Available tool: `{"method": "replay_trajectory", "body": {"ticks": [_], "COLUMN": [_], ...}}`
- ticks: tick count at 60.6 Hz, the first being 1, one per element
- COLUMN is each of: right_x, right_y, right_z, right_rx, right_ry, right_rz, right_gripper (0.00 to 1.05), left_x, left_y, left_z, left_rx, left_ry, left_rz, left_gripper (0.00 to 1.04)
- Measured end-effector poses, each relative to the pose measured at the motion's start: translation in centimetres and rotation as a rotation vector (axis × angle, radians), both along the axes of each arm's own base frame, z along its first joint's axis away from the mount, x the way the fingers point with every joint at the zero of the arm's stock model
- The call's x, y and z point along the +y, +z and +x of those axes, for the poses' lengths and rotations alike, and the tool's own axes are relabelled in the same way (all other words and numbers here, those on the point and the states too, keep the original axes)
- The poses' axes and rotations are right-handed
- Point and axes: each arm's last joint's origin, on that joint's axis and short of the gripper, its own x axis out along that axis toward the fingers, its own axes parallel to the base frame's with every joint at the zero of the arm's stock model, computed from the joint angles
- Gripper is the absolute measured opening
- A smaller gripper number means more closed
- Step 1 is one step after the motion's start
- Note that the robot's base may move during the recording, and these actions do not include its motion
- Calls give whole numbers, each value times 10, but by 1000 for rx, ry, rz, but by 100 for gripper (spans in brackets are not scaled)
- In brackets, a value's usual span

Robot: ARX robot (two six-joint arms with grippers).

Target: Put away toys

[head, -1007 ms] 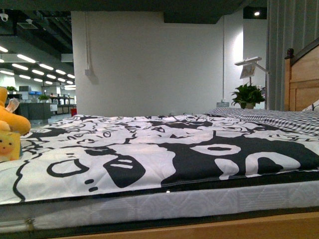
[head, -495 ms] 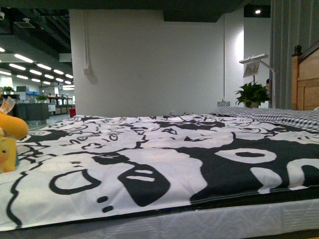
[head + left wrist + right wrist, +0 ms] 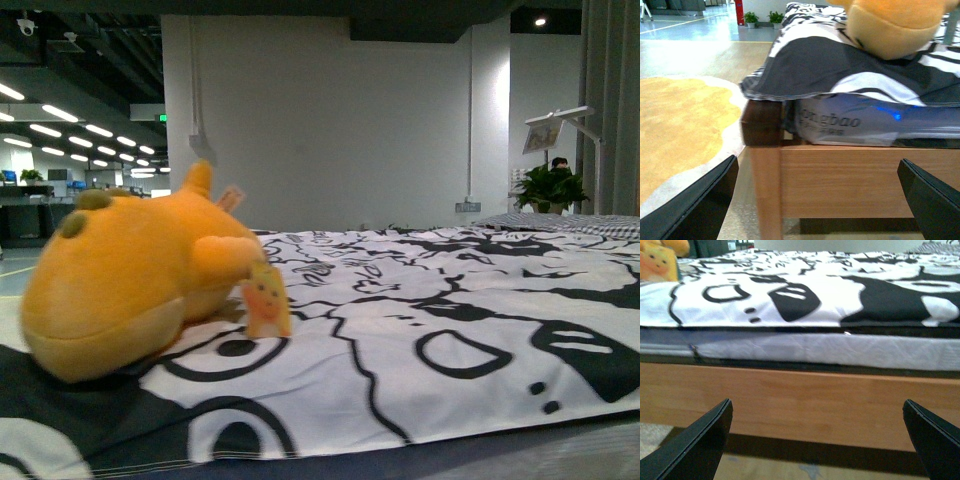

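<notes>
In the front view, we saw the orange plush toy (image 3: 130, 285) lying belly-down on the black-and-white bedcover (image 3: 420, 340), at the left side of the bed. Its broad snout pointed toward the camera and a little left. Its long axis ran flat along the bed, back and rightward to the ears. A yellow tag (image 3: 266, 300) hung beside its paw.

In the left wrist view, the left pincer (image 3: 820, 200) stood wide, holding nothing, low before the wooden bed frame (image 3: 850, 175). The toy's snout faced us above, at the cover's edge near the bed's corner. A yellow rug (image 3: 675, 130) lay on the floor beside the bed.

In the right wrist view, the right pincer (image 3: 817, 440) also gaped wide and empty below the frame, with the toy well apart at the cover's far end
</notes>
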Motion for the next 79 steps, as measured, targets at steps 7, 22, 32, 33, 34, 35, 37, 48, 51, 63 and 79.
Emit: {"method": "replay_trajectory", "body": {"ticks": [7, 22, 32, 33, 34, 35, 37, 48, 51, 63, 79], "right_x": [0, 0, 0, 0, 0, 0, 0, -10, -14, -25, -13], "right_y": [0, 0, 0, 0, 0, 0, 0, 9, 19, 51, 116], "right_z": [0, 0, 0, 0, 0, 0, 0, 3, 4, 18, 92], "right_rx": [0, -1, 0, 0, -1, -2, -1, -4, -26, -50, -82], "right_ry": [2, 2, 4, 5, 5, 5, 4, 91, 62, 27, 30], "right_rz": [0, 0, 0, 0, 0, 0, 0, -27, -29, -9, 26], "right_gripper": [104, 104, 104, 104, 104, 104, 104, 104, 104, 104, 104], "left_x": [0, 0, 0, 0, 0, 0, 0, 0, 0, 0, 0], "left_y": [0, 0, 0, 0, 0, 0, 0, 0, 0, 0, 0], "left_z": [0, 0, 0, 0, 0, 0, 0, 0, 0, 0, 0], "left_rx": [-1, 0, 1, 0, 0, -1, -1, -1, -1, -1, -1], "left_ry": [0, -1, 2, 2, 3, 5, 4, 2, 2, 2, 2], "left_rz": [0, 3, 2, 2, 2, 2, 2, 2, 2, 2, 2], "left_gripper": [99, 99, 99, 99, 99, 99, 99, 99, 99, 99, 99]}}
